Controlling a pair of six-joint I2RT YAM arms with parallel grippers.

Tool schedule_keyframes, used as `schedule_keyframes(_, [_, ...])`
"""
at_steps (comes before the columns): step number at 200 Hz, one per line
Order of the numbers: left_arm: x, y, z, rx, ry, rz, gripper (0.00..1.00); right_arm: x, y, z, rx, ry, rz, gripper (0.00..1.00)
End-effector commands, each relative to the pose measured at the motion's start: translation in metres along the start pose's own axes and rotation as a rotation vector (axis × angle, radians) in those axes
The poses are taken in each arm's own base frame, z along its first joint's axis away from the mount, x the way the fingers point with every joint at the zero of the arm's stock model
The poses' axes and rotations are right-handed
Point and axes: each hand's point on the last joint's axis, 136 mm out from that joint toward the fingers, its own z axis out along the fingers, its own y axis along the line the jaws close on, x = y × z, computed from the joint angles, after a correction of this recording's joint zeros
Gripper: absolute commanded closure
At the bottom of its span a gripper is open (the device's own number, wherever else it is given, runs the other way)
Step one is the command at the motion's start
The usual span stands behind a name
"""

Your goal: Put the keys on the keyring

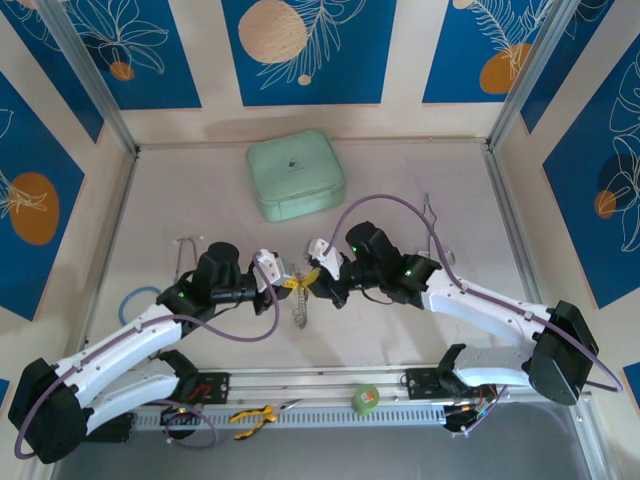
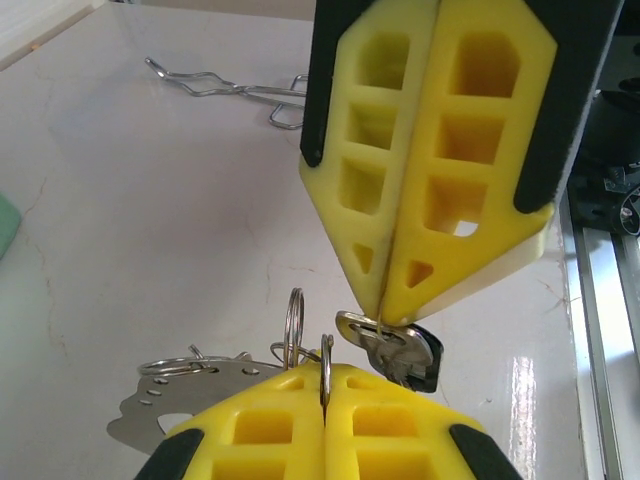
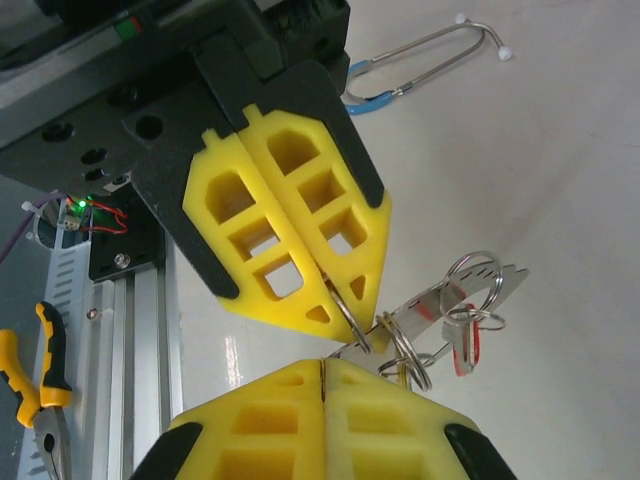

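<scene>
My two grippers meet tip to tip over the middle of the table. The left gripper [image 1: 291,283] [image 2: 326,376] is shut on a small silver split ring [image 2: 326,358]. The right gripper [image 1: 313,276] [image 3: 322,370] is shut on a thin silver wire of the keyring [image 2: 379,322]. A key with a black head [image 2: 424,356] hangs on that wire. Beside the rings hang a flat slotted silver plate [image 3: 478,283] [image 2: 150,408] and a key with a red head [image 3: 468,346].
A mint-green case [image 1: 295,176] lies at the back. Bent silver wire tools [image 1: 431,214] [image 2: 230,88] rest on the table. A blue cord loop [image 1: 135,301] lies on the left. A green tape roll [image 1: 367,398] and yellow-handled pliers [image 1: 250,416] sit on the front rail.
</scene>
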Motion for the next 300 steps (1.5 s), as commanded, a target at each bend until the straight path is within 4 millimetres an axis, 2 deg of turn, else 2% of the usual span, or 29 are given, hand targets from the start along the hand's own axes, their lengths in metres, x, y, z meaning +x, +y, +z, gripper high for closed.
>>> schedule_keyframes(1, [-0.018,-0.003,-0.003,0.009,-0.062,0.065,1.0,-0.02,-0.001,-0.001,0.01,-0.053,-0.026,1.0])
schedule_keyframes(175, [-0.017,-0.007,-0.002,0.027,-0.058,0.08,1.0,-0.019,-0.02,0.007,0.095,-0.038,0.032,1.0])
schedule_keyframes(216, [-0.018,-0.006,-0.004,0.008,-0.063,0.102,1.0,-0.014,-0.035,0.005,0.167,-0.018,0.086,1.0])
schedule_keyframes(265, [-0.013,0.001,-0.005,-0.094,-0.06,0.268,1.0,-0.008,-0.042,0.006,0.195,-0.001,0.155,1.0])
schedule_keyframes(300, [-0.009,-0.003,-0.004,-0.102,-0.052,0.354,1.0,-0.006,-0.044,0.009,0.202,-0.001,0.197,1.0])
